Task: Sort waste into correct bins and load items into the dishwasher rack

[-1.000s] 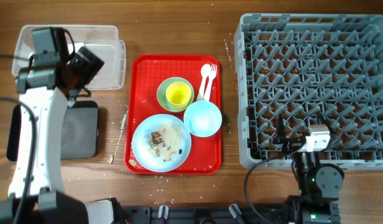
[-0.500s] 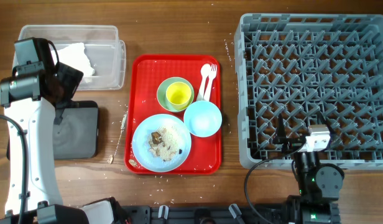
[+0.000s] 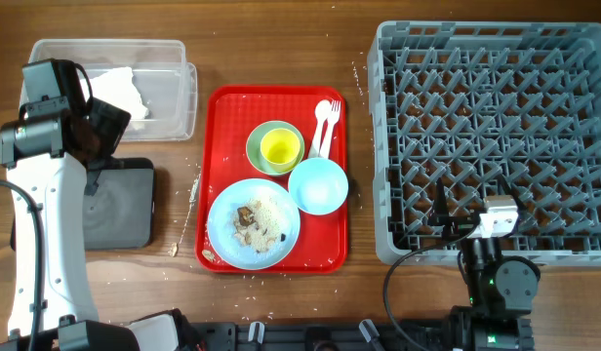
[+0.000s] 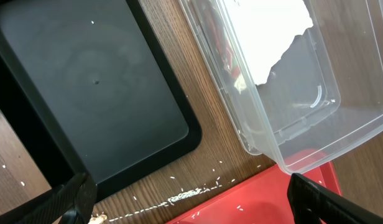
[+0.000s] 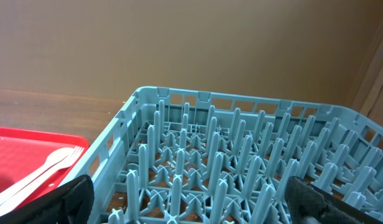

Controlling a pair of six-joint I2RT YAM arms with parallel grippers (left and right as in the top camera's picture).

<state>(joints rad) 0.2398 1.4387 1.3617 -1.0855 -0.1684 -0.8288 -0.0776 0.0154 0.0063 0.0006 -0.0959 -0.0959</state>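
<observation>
At the left side of the table, our left claw [image 4: 193,200] hangs wide open and empty over the strip of wood between the clear rectangular plastic tub [image 3: 172,93] and the flat black rectangular tray [image 3: 125,210]. A crumpled white paper napkin [image 3: 118,90] lies inside the tub. We judge the next target to be the brown food scraps with pale crumbs [image 3: 250,216]. They sit on the light blue round plate [image 3: 222,232], in the near left corner of the red serving tray [image 3: 332,239]. From the left claw, that plate lies to the right and closer to our base, and the black tray is near the plate's left. The left arm is plainly the nearer one. Our right claw [image 5: 191,202], also spread open with nothing in it, sits at the near edge of the large grey pegged plastic rack [image 3: 380,146], well apart from the plate. The white plastic fork and spoon [image 3: 325,122] lie side by side, long axes running away from us.
</observation>
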